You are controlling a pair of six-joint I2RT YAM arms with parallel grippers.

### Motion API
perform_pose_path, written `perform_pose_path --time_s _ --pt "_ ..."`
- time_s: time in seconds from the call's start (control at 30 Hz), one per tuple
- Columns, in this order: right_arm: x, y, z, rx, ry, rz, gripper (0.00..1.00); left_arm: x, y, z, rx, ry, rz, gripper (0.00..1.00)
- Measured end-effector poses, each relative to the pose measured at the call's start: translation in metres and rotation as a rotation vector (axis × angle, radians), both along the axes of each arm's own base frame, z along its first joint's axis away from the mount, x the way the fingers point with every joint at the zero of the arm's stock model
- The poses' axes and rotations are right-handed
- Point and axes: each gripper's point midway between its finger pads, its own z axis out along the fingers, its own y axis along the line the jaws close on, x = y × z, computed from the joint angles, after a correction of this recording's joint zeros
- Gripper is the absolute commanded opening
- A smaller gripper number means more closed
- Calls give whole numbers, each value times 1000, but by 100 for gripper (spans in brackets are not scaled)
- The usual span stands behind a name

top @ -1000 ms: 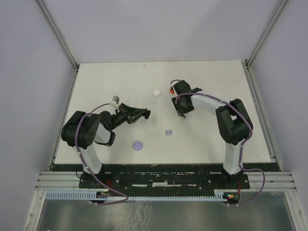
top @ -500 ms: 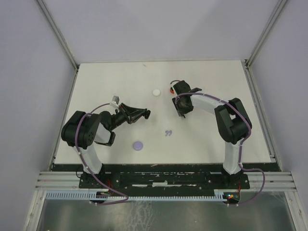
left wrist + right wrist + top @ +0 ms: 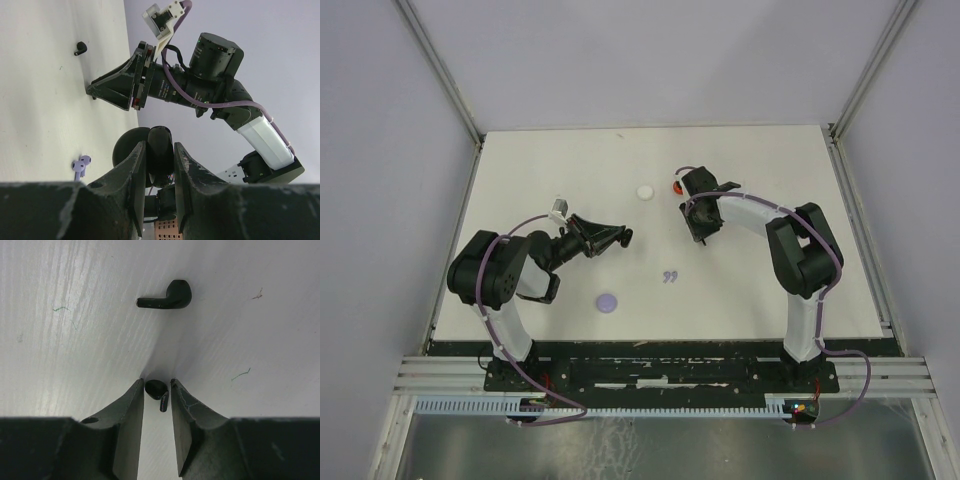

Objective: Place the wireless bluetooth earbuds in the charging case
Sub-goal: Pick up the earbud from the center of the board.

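1. The right gripper (image 3: 156, 384) stands tip-down at the table (image 3: 75, 340). Its jaws are set narrowly apart on either side of 1 black earbud (image 3: 155, 388), which lies on the surface directly between the fingertips. Whether the pads are pressed onto it cannot be told.
2. A 2nd black earbud (image 3: 167, 296) lies free on the table just ahead of those fingertips.
3. The left gripper (image 3: 160, 146) is pressed together on a dark glossy object (image 3: 160, 160), judged to be the black charging case.
4. The earbud is judged to be very light, rigid and smooth, so it is easily squirted or rolled out of a pinch.
5. It is best taken across the bulbous head with gentle pressure, so that the stem is left free for the case's socket.
6. The bud between the jaws is shown best by the right wrist view; from above, its stem sticks out from under the tool.
7. The top view alone shows the layout:
   - the lavender pair (image 3: 669, 277) lies behind the right gripper, toward the bases;
   - a white disc (image 3: 645, 192) and a partly hidden red item (image 3: 677, 186) lie beside the right gripper;
   - a lavender disc (image 3: 608, 301) lies behind the left gripper.
8. The left wrist view alone shows the right arm side-on with its tip at the table.
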Motion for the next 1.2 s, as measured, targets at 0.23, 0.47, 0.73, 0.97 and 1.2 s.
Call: perform_pose_path --time_s 0.23,0.47,0.73,0.97,1.2 --pt "-1 1 -1 8 6 3 29 0 0 0 0 0 0 3" --pt "0 1 0 7 12 3 15 0 0 0 0 0 0 3" --pt "2 3 7 56 -65 4 7 0 0 0 0 2 0 3" --pt "-9 17 94 316 -412 59 6 0 -6 3 -35 42 -6 3" --pt "-28 48 190 577 -810 197 3 7 -25 14 -89 70 -33 3"
